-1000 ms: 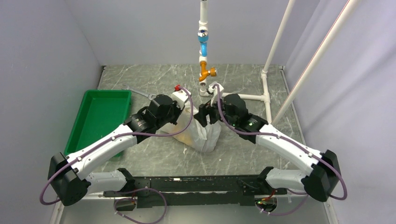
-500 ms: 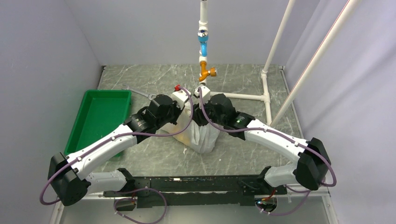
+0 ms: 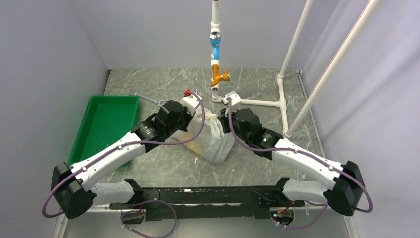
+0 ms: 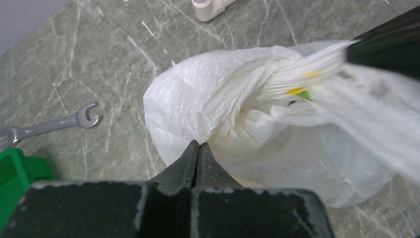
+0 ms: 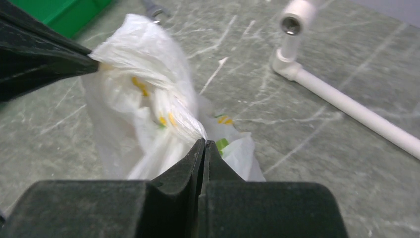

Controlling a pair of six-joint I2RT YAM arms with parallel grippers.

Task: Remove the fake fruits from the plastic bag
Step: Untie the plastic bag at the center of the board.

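Left gripper [image 4: 198,148]: fingers together, pinching fold of plastic bag [image 3: 216,144]. Right gripper [image 5: 204,145]: same deal, jaws clamped on bunched film at bag's other side. Bag sits mid-table [image 3: 163,84] between both grippers, top stretched between them. Fake fruits hidden inside, only a yellowish tint through the film. Green tray [image 3: 106,124] off to left, wrench [image 4: 49,126] just beyond it. White pipe frame [image 3: 257,103] at back.

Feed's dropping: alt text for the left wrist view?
The left gripper is shut on a fold of the white plastic bag, whose far side stretches toward the right gripper at top right. A wrench and a green tray corner lie at left.
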